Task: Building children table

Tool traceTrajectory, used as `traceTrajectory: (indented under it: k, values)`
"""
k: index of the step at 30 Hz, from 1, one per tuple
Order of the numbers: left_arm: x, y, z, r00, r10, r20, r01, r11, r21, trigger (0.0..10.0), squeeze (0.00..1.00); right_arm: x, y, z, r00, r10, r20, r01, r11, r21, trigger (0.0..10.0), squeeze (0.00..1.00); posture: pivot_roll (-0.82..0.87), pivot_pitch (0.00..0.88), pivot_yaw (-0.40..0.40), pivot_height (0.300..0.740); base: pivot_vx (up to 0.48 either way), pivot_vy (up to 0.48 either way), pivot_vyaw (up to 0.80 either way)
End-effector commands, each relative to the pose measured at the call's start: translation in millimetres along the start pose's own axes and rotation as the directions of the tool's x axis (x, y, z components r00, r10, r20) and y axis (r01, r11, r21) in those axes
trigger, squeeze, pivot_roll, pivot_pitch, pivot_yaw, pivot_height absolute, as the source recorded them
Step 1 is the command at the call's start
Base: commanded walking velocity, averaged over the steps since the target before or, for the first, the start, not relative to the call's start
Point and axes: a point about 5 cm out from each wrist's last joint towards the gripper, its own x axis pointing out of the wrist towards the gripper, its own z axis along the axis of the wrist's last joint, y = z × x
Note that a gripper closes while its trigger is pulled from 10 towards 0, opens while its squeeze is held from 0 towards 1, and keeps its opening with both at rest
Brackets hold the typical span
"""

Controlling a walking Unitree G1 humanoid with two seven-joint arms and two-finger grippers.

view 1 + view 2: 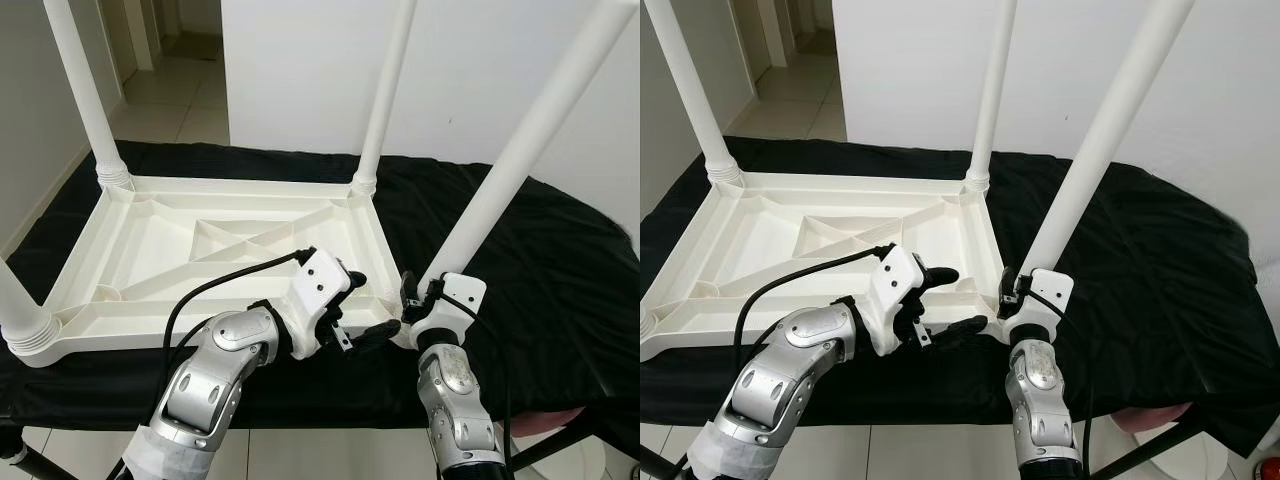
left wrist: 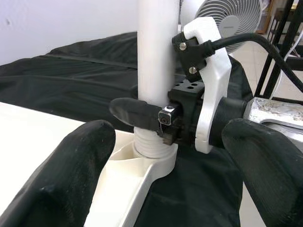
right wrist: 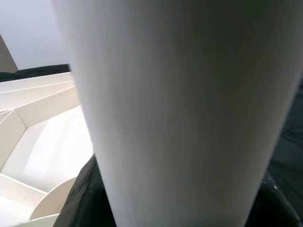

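- A white plastic children table (image 1: 200,250) is laid upside down on a black cloth (image 1: 540,260), which covers a low platform; its ribbed underside is turned up.
- Four white legs are seen in the sockets at its corners: one at the far left corner (image 1: 80,90), one at the far right corner (image 1: 385,90), one at the near left corner (image 1: 20,315), and one at the near right corner (image 1: 520,150).
- The near right leg is leaned to the right, while the far ones are stood almost upright.
- The right gripper (image 1: 418,296) is closed around the base of the near right leg, just above the threaded socket (image 2: 150,144), as is shown in the left wrist view.
- The left gripper (image 1: 362,305) is held just beside that corner with its fingers (image 2: 71,175) spread wide, and nothing is held between them.
- A standing fan (image 2: 229,19) is seen beyond the platform's right end.
- A white wall (image 1: 480,60) is stood behind the far edge of the cloth, and a tiled floor (image 1: 170,100) is seen at the far left.
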Motion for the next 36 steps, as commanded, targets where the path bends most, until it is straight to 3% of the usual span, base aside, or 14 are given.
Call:
traceTrajectory:
  k: [1, 5, 10, 22, 23, 29, 34, 35, 36]
  values:
    - [0.2, 5.0, 4, 0.997, 0.079, 0.003, -0.079, 0.997, 0.014, 10.0, 0.0, -6.4, -8.2, -22, 0.991, -0.059, -0.12, 0.067, 0.995, 0.07, 10.0, 0.0, -0.06, 0.0, -0.026, 0.74, 0.0, 0.0, 0.0]
    - [0.0, 5.2, 4, 0.997, 0.081, 0.005, -0.081, 0.997, 0.012, 10.0, 0.0, -6.6, -19.8, -16, 0.974, -0.209, -0.089, 0.214, 0.975, 0.054, 10.0, 0.0, -0.06, 0.0, -0.025, 0.74, 0.0, 0.0, 0.0]
    - [0.1, 5.1, 5, 0.997, 0.081, 0.006, -0.081, 0.997, 0.01, 10.0, 0.0, -7.5, -25.4, -19, 0.953, -0.282, -0.106, 0.289, 0.956, 0.054, 10.0, 0.0, -0.06, 0.0, -0.025, 0.74, 0.0, 0.0, 0.0]
    - [0.4, 5.8, 5, 0.997, 0.081, 0.005, -0.082, 0.997, 0.011, 10.0, 0.0, -5.9, -16.1, -13, 0.975, -0.216, -0.056, 0.218, 0.975, 0.041, 10.0, 0.0, -0.07, 0.0, -0.022, 0.74, 0.0, 0.0, 0.0]
    - [0.7, 5.9, 5, 0.997, 0.08, 0.006, -0.08, 0.997, 0.01, 10.0, 0.0, -4.9, -13.9, -5, 0.986, -0.169, -0.004, 0.169, 0.984, 0.063, 10.0, 1.0, -0.07, 0.0, -0.022, 0.74, 0.0, 0.0, 0.0]
    - [1.1, 5.2, 5, 0.997, 0.077, 0.006, -0.077, 0.997, 0.01, 10.0, 0.0, -4.1, -15.6, 3, 0.988, -0.145, 0.052, 0.142, 0.988, 0.052, 10.0, 1.0, -0.07, 0.0, -0.022, 0.74, 0.0, 0.0, 0.0]
    - [2.1, 4.1, 5, 0.997, 0.073, 0.009, -0.073, 0.997, 0.006, 10.0, 0.0, 0.6, -17.4, 16, 0.991, -0.072, 0.115, 0.073, 0.997, -0.006, 10.0, 1.0, -0.07, 0.0, -0.022, 0.74, 0.0, 0.0, 0.0]
    - [2.3, 4.2, 5, 0.997, 0.073, 0.01, -0.073, 0.997, 0.006, 10.0, 0.0, 1.6, -17.3, 18, 0.991, -0.045, 0.122, 0.048, 0.999, -0.022, 10.0, 0.0, -0.07, 0.0, -0.022, 0.74, 0.0, 0.0, 0.0]
    - [2.5, 4.2, 5, 0.997, 0.073, 0.01, -0.073, 0.997, 0.006, 10.0, 0.0, 2.3, -17.0, 19, 0.992, -0.021, 0.127, 0.024, 0.999, -0.028, 10.0, 0.0, -0.07, 0.0, -0.023, 0.74, 0.0, 0.0, 0.0]
